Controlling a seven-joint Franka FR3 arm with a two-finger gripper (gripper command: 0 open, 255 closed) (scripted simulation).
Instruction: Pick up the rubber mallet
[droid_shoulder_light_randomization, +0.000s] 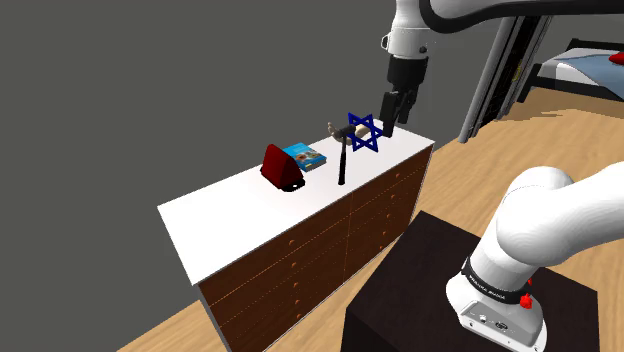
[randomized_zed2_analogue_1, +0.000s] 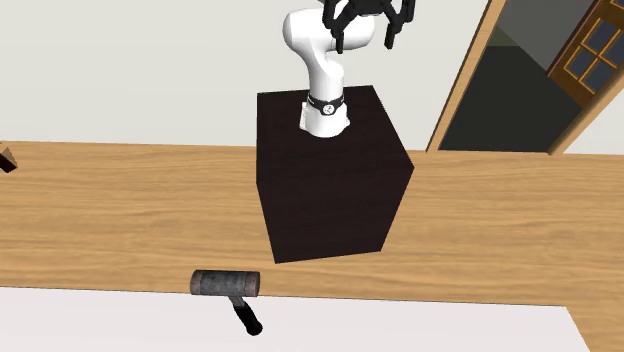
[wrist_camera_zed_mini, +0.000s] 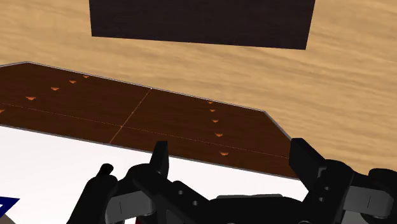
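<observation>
Single-arm scene, gripper (droid_shoulder_light_randomization: 393, 115) raised above one end of a dresser (droid_shoulder_light_randomization: 230, 215) with a white top and brown drawer fronts. Jaws: wide apart and empty; in the wrist view the two black fingers (wrist_camera_zed_mini: 159, 156) stand well separated, with only the white top and the drawer fronts visible between them. The mallet (droid_shoulder_light_randomization: 342, 150) is not between the jaws. It stands lower than the fingertips and off to one side of them, head up, with the end of its black handle on the white top. In the second exterior view its grey head (randomized_zed2_analogue_1: 225, 283) shows crosswise above the slanting handle, far below the gripper (randomized_zed2_analogue_1: 364, 40) at that picture's upper edge. A blue star (droid_shoulder_light_randomization: 363, 132) stands well below the fingertips and off to one side of them, close to the mallet's head. Farther from the jaws than the mallet, a book (droid_shoulder_light_randomization: 305, 156) lies on the top and a red object (droid_shoulder_light_randomization: 282, 167) sits just beside it. The dark stand (randomized_zed2_analogue_1: 330, 180) rests on the wooden floor (randomized_zed2_analogue_1: 120, 200) on the drawer side of the dresser, below and behind the jaws.
</observation>
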